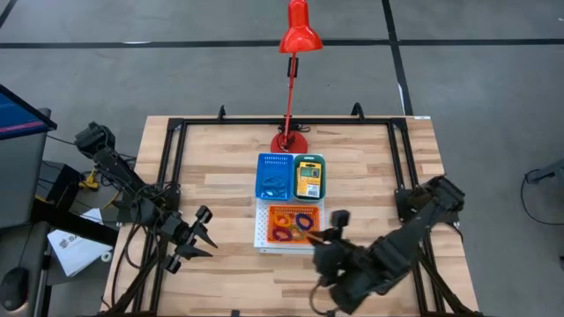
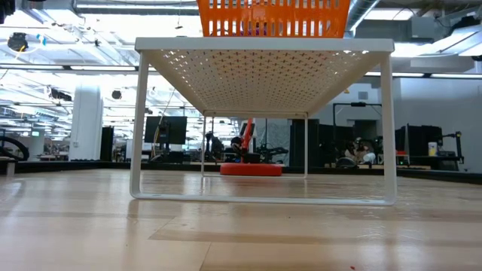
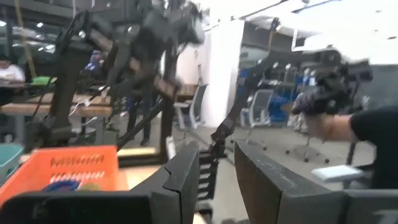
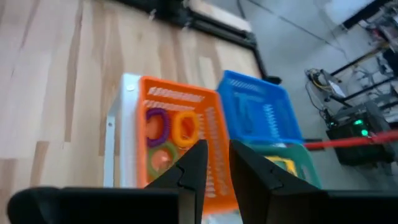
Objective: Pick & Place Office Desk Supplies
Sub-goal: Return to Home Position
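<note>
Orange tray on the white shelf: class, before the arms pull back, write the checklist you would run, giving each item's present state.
1. Orange mesh plastic tray sits on the white perforated metal shelf: ok.
2. Blue mesh plastic tray and teal plastic tray fully on that shelf: cannot tell, its far edge is hidden under them.
3. Right gripper, jaws open and empty: ok.
4. Right gripper lifted off the orange tray: ok, though it hangs close to the tray's edge.
5. Left gripper, jaws open and empty, off to the shelf's left: ok.
6. Red metal desk lamp away from both arms: ok.
</note>
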### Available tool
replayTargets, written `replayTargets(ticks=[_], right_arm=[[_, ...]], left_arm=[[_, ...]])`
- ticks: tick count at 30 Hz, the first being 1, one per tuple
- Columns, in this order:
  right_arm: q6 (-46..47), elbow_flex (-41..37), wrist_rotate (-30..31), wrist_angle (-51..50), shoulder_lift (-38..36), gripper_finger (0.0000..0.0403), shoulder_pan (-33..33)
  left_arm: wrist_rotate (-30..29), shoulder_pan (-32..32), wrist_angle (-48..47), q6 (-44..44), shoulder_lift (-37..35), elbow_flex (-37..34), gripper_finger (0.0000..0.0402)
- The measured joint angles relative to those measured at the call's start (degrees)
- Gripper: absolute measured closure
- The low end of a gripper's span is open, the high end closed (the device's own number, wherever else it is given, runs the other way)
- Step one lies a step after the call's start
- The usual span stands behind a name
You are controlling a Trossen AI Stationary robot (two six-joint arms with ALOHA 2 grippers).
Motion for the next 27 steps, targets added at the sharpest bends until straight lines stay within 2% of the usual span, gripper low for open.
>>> replayTargets(ticks=[5, 7, 9, 14, 16, 19, 21, 23, 25, 27], right_arm=[[14.1, 0.0, 2.8, -10.1, -4.8, 0.0339, 5.1], [20.8, 0.0, 2.8, -14.6, -6.0, 0.0339, 8.0], [24.4, -2.4, 3.4, -14.8, -7.4, 0.0339, 11.1], [39.3, -13.9, 4.3, -14.9, -12.3, 0.0339, 19.5], [47.4, -20.4, 6.1, -14.7, -14.6, 0.0339, 23.1], [58.7, -30.8, 9.5, -13.4, -18.4, 0.0339, 27.1], [63.7, -37.5, 11.3, -11.6, -21.1, 0.0339, 28.9], [65.9, -43.3, 13.4, -8.1, -23.6, 0.0339, 29.4], [66.0, -47.7, 14.8, -4.6, -25.9, 0.0339, 29.1], [64.1, -50.7, 15.8, -0.9, -28.4, 0.0339, 28.2]], left_arm=[[-3.8, 0.0, -4.9, 0.0, -0.9, 0.0, 0.0303], [-6.7, -0.3, -10.1, -0.7, -3.0, 0.0, 0.0303], [-11.8, -1.1, -17.6, -2.7, -6.2, 0.0, 0.0303], [-23.7, -2.6, -33.2, -8.2, -13.4, -0.3, 0.0303], [-27.5, -2.0, -33.4, -7.7, -15.6, -1.7, 0.0303], [-33.0, 1.6, -28.0, -2.7, -18.5, -5.2, 0.0303], [-30.6, 5.7, -19.8, 2.0, -20.4, -7.9, 0.0303], [-21.7, 10.8, -12.7, 6.2, -22.7, -10.6, 0.0303], [-13.7, 16.4, -11.4, 7.8, -25.3, -11.9, 0.0303], [-8.3, 22.5, -15.3, 7.1, -28.1, -12.0, 0.0303]])
